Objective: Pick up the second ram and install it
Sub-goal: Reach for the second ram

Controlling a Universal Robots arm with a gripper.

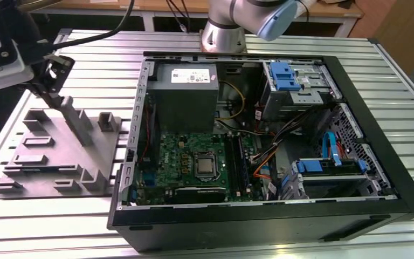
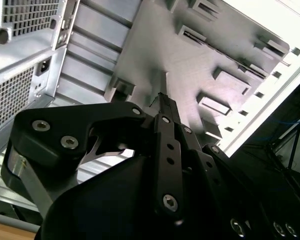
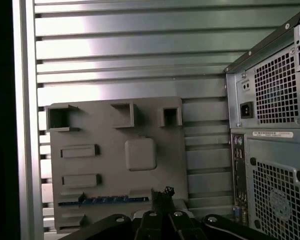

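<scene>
Gripper, fingers apparently pressed together and holding nothing, above the grey tray. Memory stick lies in the tray, not yet lifted or installed.

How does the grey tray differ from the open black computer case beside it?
The flat grey plastic tray is low and pale; the black computer case is a deep, dark box. The tray holds a thin blue-black memory stick by the gripper; the case holds a green circuit board and cables. Both lie on the ribbed metal table.
</scene>
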